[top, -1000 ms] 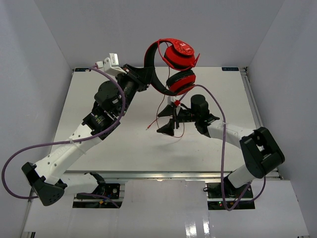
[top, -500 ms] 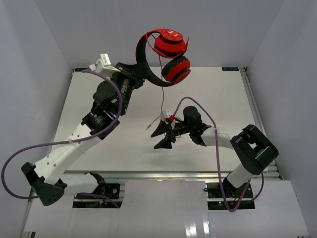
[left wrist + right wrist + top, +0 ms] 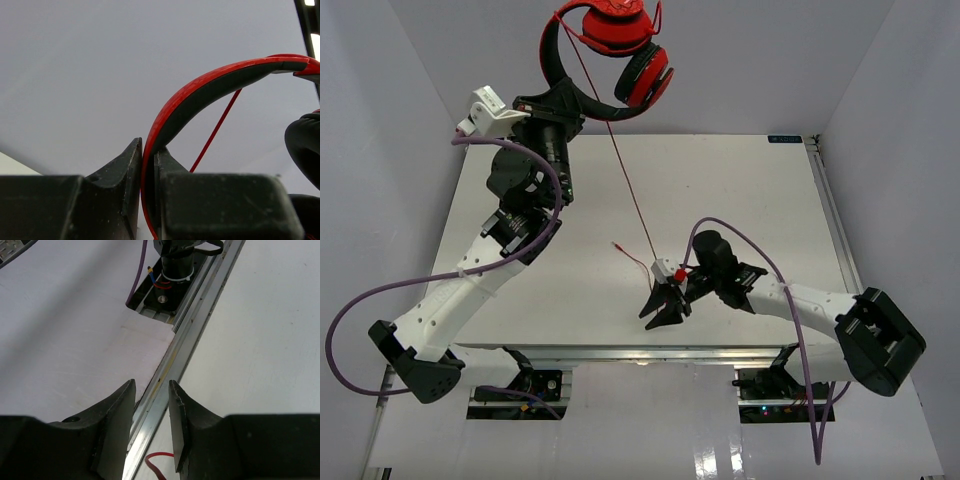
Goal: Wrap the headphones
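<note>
The red headphones [image 3: 620, 40] hang high above the table's far edge. My left gripper [image 3: 578, 100] is shut on their black-and-red headband [image 3: 200, 95], which sits pinched between the fingers in the left wrist view. An ear cup [image 3: 306, 145] shows at the right there. The thin red cord [image 3: 630, 200] runs straight down from the cups to my right gripper [image 3: 660, 312], low near the table's front edge. The cord's plug end [image 3: 617, 245] lies on the table. In the right wrist view my right gripper [image 3: 152, 390] has a narrow gap between its jaws, with a loop of cord [image 3: 159, 464] low between them.
The white table [image 3: 520, 230] is walled on three sides. An aluminium rail [image 3: 200, 325] runs along its front edge, just under the right gripper, with an arm base [image 3: 175, 265] beyond it. Thick purple cables [image 3: 380, 300] trail from both arms.
The left arm has lifted the headphones up and to the left. The right gripper has moved toward the near edge along the cord, which now runs straight, and its jaws have narrowed.
</note>
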`<state>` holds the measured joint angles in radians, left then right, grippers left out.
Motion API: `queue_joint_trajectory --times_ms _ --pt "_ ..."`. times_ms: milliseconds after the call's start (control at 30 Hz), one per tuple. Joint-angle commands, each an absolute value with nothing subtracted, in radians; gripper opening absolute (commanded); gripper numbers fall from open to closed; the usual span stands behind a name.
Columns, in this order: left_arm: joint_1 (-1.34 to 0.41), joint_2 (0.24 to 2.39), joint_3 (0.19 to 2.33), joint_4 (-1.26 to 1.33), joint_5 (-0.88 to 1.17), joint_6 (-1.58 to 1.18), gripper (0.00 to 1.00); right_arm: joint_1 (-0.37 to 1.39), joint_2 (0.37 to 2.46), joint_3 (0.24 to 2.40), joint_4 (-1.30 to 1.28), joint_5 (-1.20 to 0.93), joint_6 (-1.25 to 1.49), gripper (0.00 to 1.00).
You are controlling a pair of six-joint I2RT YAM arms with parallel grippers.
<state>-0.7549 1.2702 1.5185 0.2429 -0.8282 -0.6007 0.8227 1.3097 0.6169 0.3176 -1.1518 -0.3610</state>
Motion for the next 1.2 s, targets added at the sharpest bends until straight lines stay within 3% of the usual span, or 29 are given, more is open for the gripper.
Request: queue_joint_trajectory --times_ms 0,167,400,733,900,1167 --pt "-0.681 1.254 1.505 0.418 -0.947 -0.473 0.00 0.822 1.232 0.736 -0.067 -1.046 -0.484 0.08" --pt "-0.569 1.221 1.418 0.321 -0.933 -0.564 0.00 0.822 1.158 0.851 -0.319 -0.861 -0.593 0.08" --pt "-0.501 1.186 1.271 0.324 -0.878 -0.586 0.00 0.823 1.138 0.924 -0.457 -0.575 -0.659 0.08" --pt "-0.492 1.127 1.361 0.252 -0.572 -0.752 0.00 0.822 1.347 0.991 -0.442 -0.739 -0.733 0.19" --pt "-0.492 1.064 1.385 0.203 -0.560 -0.765 0.00 0.815 1.505 1.056 -0.439 -0.790 -0.809 0.33" --pt "-0.492 0.975 1.345 0.156 -0.579 -0.767 0.00 0.733 1.579 1.130 -0.436 -0.975 -0.929 0.52"
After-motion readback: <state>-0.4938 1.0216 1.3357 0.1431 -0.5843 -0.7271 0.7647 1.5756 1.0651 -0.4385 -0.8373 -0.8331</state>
